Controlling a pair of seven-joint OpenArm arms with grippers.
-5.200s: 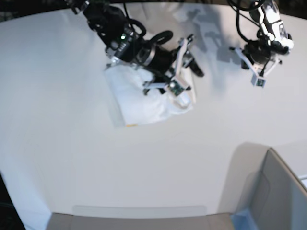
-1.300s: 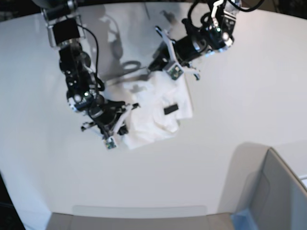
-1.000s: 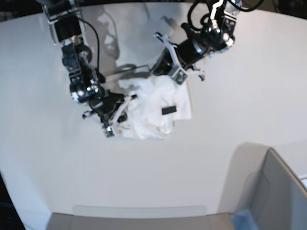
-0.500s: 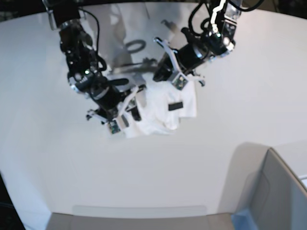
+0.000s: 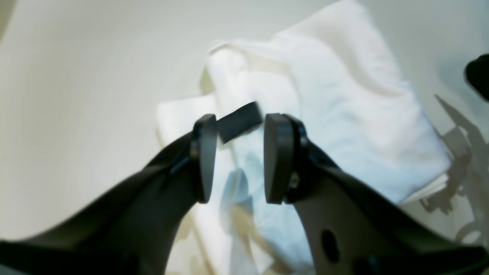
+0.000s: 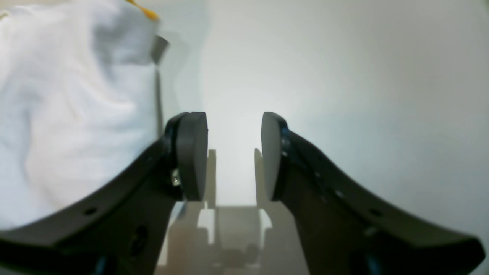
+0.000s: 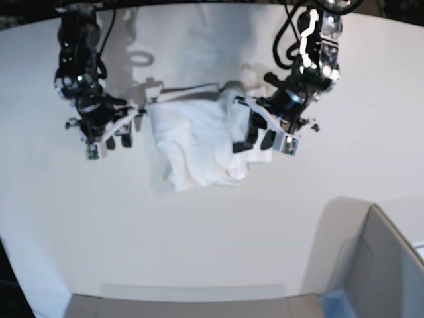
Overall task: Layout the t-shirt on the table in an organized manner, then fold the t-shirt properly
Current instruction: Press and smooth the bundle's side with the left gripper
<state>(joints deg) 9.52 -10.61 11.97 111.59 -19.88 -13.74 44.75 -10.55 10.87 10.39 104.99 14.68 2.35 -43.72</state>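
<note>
- Lying bunched in the middle of the counter (image 7: 212, 225), far side: the t-shirt (image 7: 195, 142).
- Hanging spread wide, gripping nothing: left claw (image 5: 237, 156) over the shirt, right claw (image 6: 233, 154) just left of it.
- Grabbing far-apart corners next, pulling flat.
- Showing clearly in the left wrist view: black patch; base view showing the whole heap.

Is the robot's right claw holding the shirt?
No, the right gripper is open with only bare table between its jaws; the t-shirt lies beside it.

Parted fingers (image 6: 193, 152) over table (image 6: 344, 76), t-shirt (image 6: 68, 114) left
</note>
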